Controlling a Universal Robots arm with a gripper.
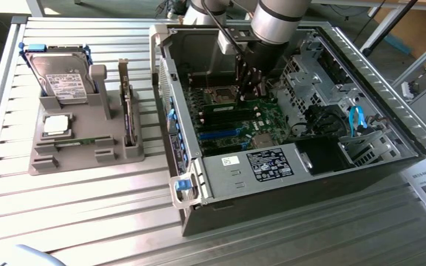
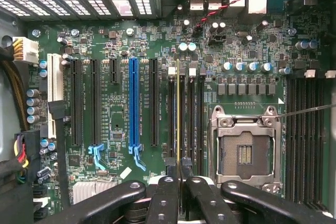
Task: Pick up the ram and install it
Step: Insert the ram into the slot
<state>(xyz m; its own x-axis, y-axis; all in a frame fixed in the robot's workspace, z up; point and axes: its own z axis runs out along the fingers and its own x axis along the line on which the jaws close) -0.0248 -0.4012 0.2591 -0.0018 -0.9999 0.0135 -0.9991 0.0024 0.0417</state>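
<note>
Item one, the pincer (image 2: 180,180): I read it as all but closed, its two dark fingers (image 2: 167,203) pressed against the two faces of the ram (image 2: 178,108). I see the ram edge-on, as a thin pale line running straight out from between the tips. Gripped by its faces, the stick keeps its contact edge turned down toward the board, which I judge to be the reason for this hold. Item two, the memory slots (image 2: 171,124): a row of narrow dark slots directly beneath the pincer, running along the same line as the ram, so stick and slots agree lengthwise. I cannot tell whether the ram touches a slot or hangs just above one. Item three, the motherboard (image 2: 105,40): green and flat under the pincer, with an empty processor socket (image 2: 244,150) just beside the slots on one side and a blue expansion slot (image 2: 133,103) near on the other. Item four, the computer case (image 1: 198,188): it lies open on its side on the desk (image 1: 87,216), so the board faces up and can be reached from above. The pincer sits deep inside it. Item five, the grey holder (image 1: 72,158): well apart from the pincer, outside the case toward the exterior view's left. It carries a hard drive (image 1: 64,77), a square processor chip (image 1: 56,124) and an expansion card (image 1: 128,111), each parked in its own pocket, apparently for taking from above.
</note>
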